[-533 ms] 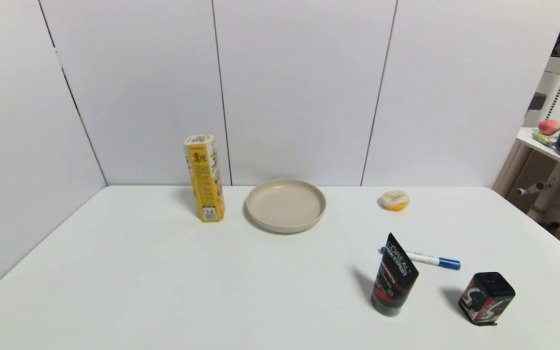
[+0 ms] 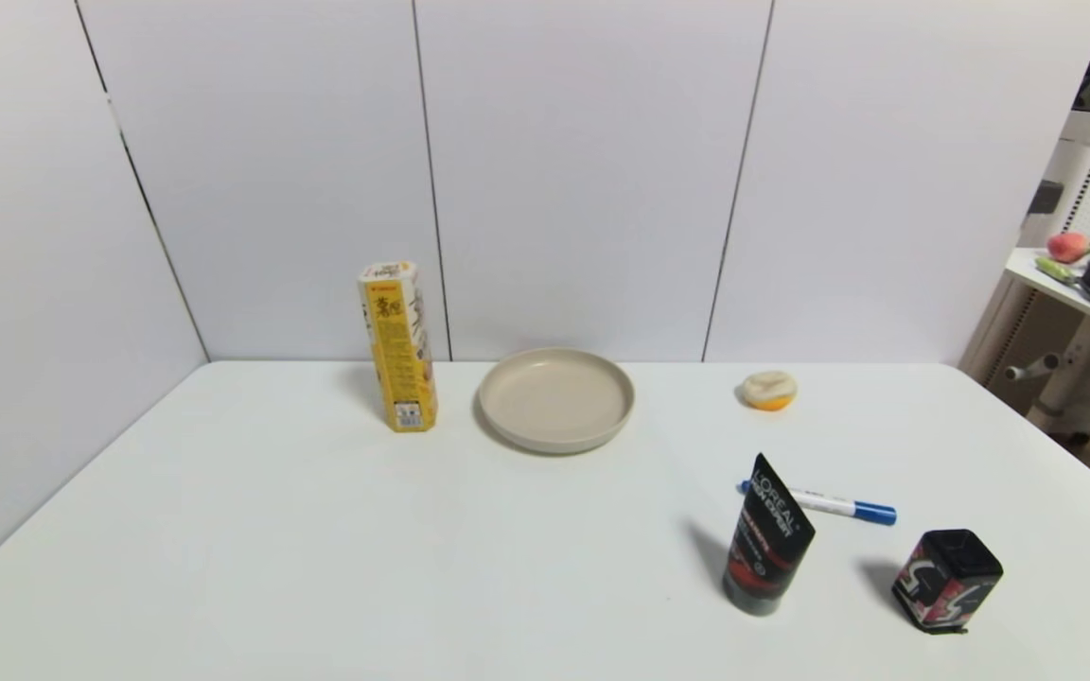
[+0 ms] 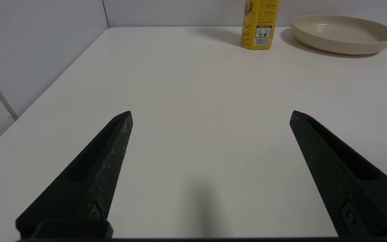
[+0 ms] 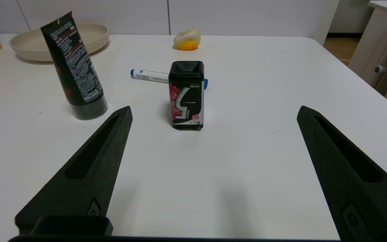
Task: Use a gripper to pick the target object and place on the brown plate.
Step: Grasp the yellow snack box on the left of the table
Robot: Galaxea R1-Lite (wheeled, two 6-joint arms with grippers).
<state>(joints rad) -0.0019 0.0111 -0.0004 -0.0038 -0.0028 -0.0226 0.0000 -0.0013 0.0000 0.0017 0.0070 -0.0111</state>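
- Yellow carton (image 2: 398, 346) stands upright on the white table (image 2: 318, 567), far-left area near the back wall, just left of the beige plate (image 2: 556, 398). Apart from the plate, not touching.
- Plate has nothing in it; it sits at the far centre of the table.
- Left gripper (image 3: 211, 114): fingers spread wide, nothing between them, low over the near-left part of the table. Out of the head view. Its wrist view has the carton base with barcode (image 3: 260, 32) and the plate (image 3: 343, 33) well ahead of it.
- Right gripper (image 4: 213, 111): fingers also spread wide, holding nothing, low over the near-right part of the table. Out of the head view.
- Ahead of the right gripper, between its finger lines: small black box with pink print (image 4: 186, 95), upright.
- Black L'Oreal tube (image 2: 768, 536) stands on its cap, leaning slightly, just left of that box (image 2: 946, 579).
- Blue-capped white marker (image 2: 819, 502) lies flat behind the tube and box.
- Pale yellow-orange round item (image 2: 769, 390) on the far right of the table, well apart from the plate.
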